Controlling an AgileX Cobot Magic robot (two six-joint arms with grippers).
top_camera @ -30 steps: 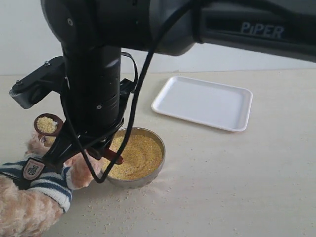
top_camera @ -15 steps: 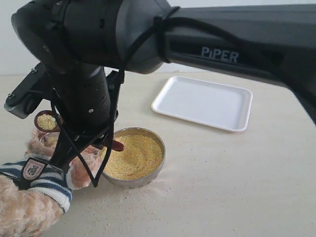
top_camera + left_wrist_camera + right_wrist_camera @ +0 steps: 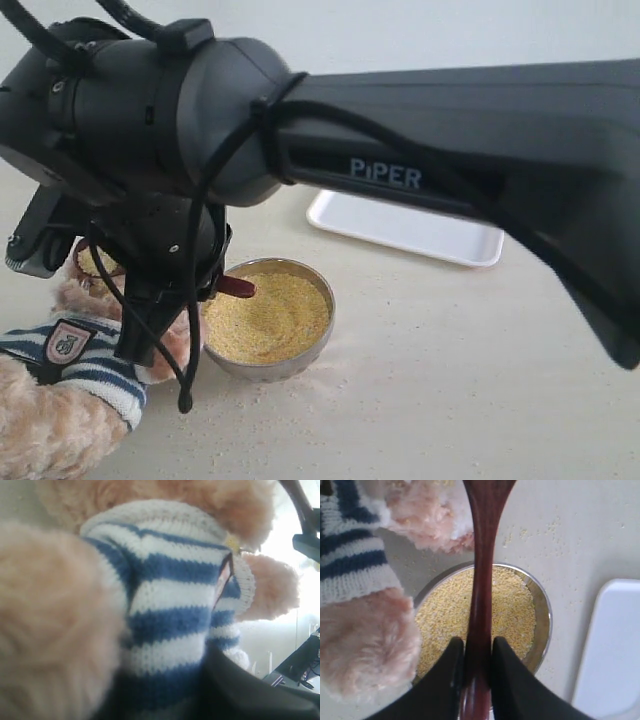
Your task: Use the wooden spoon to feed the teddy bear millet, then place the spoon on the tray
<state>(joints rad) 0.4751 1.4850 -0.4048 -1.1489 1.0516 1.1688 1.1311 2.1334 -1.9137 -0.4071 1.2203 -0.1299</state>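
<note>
The right gripper [image 3: 477,649] had its fingers [image 3: 451,672] pinched on the wooden spoon [image 3: 481,580] handle above the millet [image 3: 270,318]. The spoon's head reached the teddy bear [image 3: 60,405], at nine o'clock from the steel bowl [image 3: 300,364]. The left gripper's fingers could not be made out.

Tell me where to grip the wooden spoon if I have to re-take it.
Grip the wooden spoon by the tail end of its slim straight handle, coming in from above, jaws on its two sides, as the right gripper does now. That leaves the bowl end, by the teddy bear, free.
</note>
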